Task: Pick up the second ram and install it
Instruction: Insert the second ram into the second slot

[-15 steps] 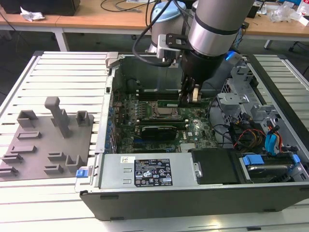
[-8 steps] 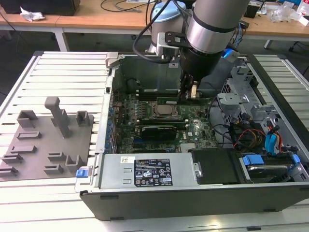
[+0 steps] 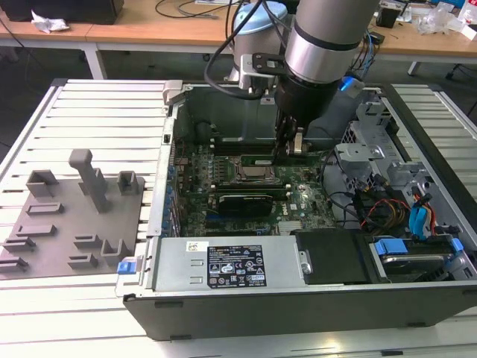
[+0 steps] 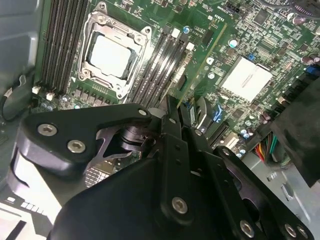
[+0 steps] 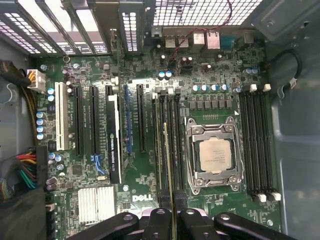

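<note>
I am holding the second ram (image 5: 168, 165) edge-on, my gripper (image 5: 172, 214) pinched shut on the thin green stick. In the exterior view's upper middle, inside the open computer case (image 3: 298, 298), I am hanging it over the dark memory slots (image 5: 178, 140) beside the processor (image 5: 214, 156); I cannot tell whether it is touching them.

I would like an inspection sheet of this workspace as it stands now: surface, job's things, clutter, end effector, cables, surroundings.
Surface: slatted table carrying an open case.
Job's things: ram, seen edge-on over the slots beside the processor; whether it is seated cannot be told.
Clutter: gray fixture on the table, at the exterior view's left of the case.
End effector: end effector inside the case, shut on the ram.
Cables: coloured wires in the case at the exterior view's right; black cable by the arm.
Surroundings: wooden desks behind.
</note>
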### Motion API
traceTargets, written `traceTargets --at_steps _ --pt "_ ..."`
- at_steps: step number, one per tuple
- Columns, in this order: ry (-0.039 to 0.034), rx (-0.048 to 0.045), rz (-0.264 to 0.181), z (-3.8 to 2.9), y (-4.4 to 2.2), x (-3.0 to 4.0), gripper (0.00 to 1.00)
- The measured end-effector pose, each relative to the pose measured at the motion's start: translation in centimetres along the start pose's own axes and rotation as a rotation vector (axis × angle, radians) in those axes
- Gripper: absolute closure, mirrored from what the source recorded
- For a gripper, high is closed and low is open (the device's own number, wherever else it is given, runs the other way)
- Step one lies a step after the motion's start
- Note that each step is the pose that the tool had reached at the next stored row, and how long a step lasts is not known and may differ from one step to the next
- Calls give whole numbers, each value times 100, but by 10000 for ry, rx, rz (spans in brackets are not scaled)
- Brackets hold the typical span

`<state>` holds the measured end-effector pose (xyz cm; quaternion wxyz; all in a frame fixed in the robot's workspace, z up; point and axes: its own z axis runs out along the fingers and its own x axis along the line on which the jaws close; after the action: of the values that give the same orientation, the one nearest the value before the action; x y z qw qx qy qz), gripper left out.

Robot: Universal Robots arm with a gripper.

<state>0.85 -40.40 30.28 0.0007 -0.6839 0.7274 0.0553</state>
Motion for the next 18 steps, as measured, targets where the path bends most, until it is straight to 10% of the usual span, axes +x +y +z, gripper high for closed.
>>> traceTargets --at_steps 18 --pt "1 0 -1 117 -6 9 86"
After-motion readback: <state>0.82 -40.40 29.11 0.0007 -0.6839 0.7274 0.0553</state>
